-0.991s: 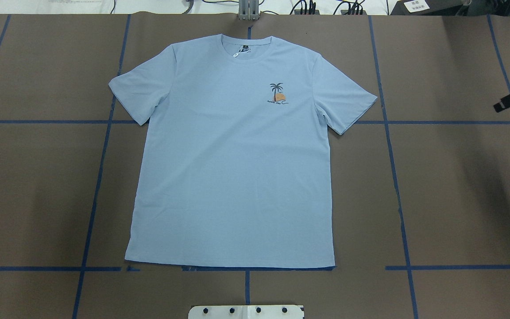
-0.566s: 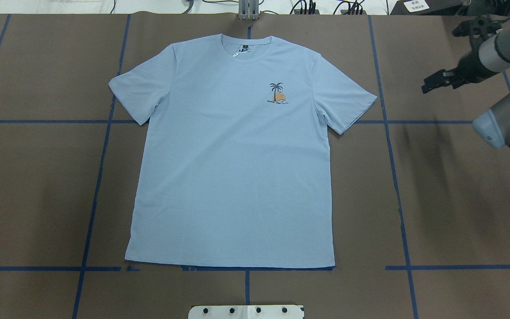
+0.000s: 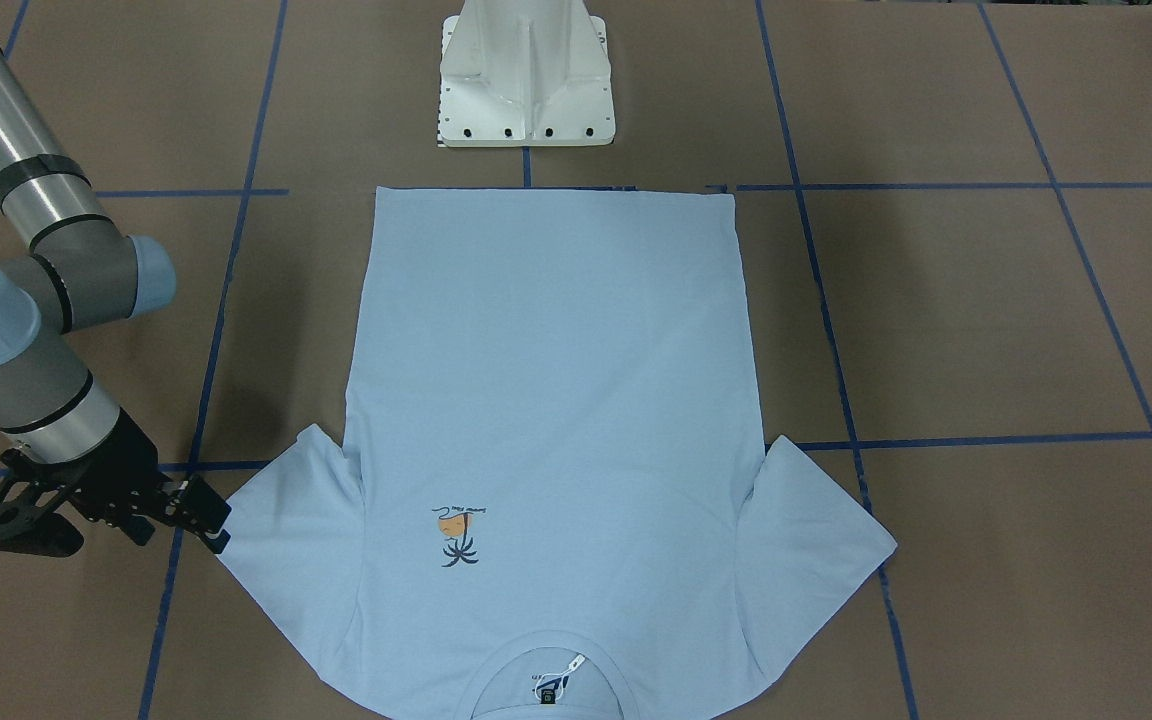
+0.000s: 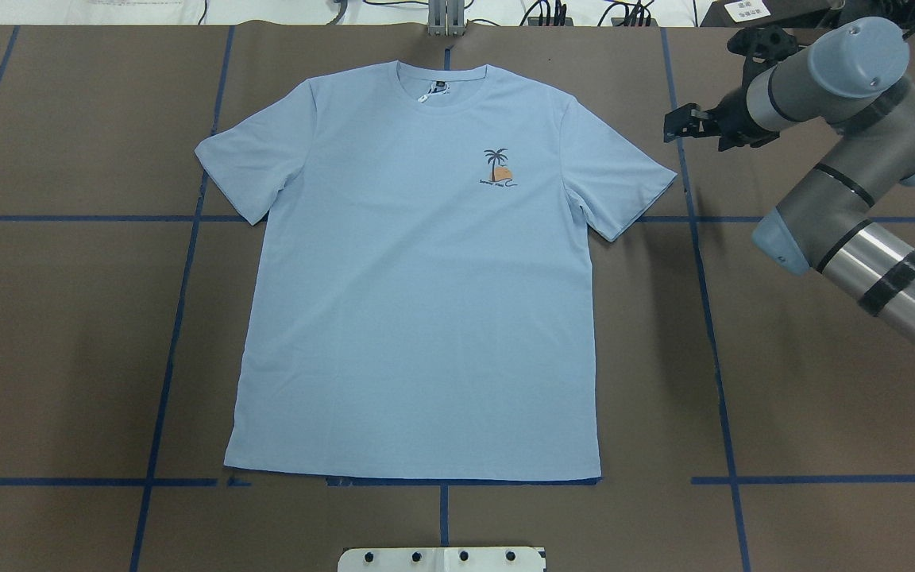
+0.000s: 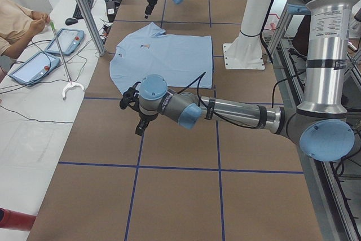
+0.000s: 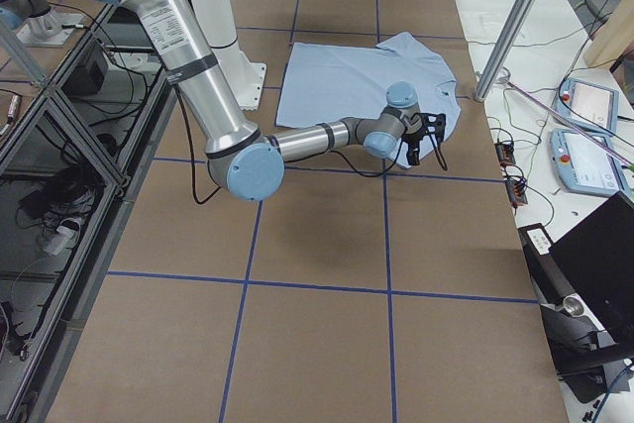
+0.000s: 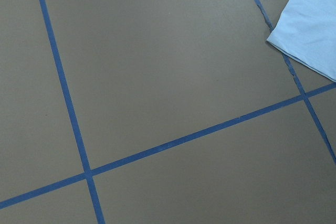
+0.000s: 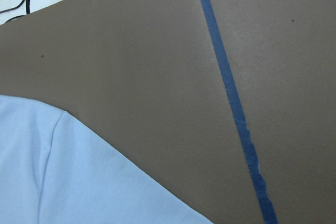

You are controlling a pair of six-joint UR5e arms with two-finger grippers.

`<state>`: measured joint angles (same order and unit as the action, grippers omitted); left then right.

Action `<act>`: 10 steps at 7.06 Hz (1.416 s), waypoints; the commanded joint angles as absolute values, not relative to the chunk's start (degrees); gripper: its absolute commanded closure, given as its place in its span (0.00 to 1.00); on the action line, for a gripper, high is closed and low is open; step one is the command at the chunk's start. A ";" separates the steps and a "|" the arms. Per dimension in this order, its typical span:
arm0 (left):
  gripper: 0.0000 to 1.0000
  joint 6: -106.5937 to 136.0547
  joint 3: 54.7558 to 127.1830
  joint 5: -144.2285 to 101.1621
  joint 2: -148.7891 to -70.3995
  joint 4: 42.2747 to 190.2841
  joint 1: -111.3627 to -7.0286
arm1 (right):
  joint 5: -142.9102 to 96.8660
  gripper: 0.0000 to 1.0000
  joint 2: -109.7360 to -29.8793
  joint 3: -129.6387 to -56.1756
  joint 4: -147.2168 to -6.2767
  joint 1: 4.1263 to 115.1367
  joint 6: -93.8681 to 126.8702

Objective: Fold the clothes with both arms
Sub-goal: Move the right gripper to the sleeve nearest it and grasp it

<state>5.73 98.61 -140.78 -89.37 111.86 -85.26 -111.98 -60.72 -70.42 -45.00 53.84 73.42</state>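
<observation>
Sleeves [image 4: 624,179] of the soft light blue T-shirt [image 4: 418,302] should be pinched; black right fingers [image 3: 204,500] are spread, left fingers [image 5: 140,127] cannot be told.

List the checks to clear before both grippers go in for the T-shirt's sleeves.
1. The T-shirt lies flat, print up, with both sleeves spread: ok.
2. The right gripper is open: ok, its fingers stand apart.
3. The right gripper is at the near sleeve: ok, it is close beside that sleeve's edge and has no cloth gripped.
4. The left gripper is at the other sleeve: not ok. It hangs over bare table, and its wrist view catches only that sleeve's corner.
5. The left gripper is open: cannot tell, because only the side view shows it whole.
</observation>
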 commanded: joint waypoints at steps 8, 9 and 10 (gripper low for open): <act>0.00 5.71 98.88 -140.80 -90.00 111.88 -85.25 | -111.18 0.30 -62.93 -69.43 -43.77 51.15 82.88; 0.00 5.71 98.79 -140.80 -90.00 111.88 -85.25 | -111.18 0.30 -63.80 -69.61 -43.68 51.24 82.79; 0.00 5.71 98.70 -140.80 -90.00 111.88 -85.25 | -111.18 0.31 -63.90 -69.61 -43.68 51.24 82.79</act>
<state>5.71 98.79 -140.79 -90.00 111.88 -85.25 -111.18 -63.51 -69.54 -43.71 51.23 82.83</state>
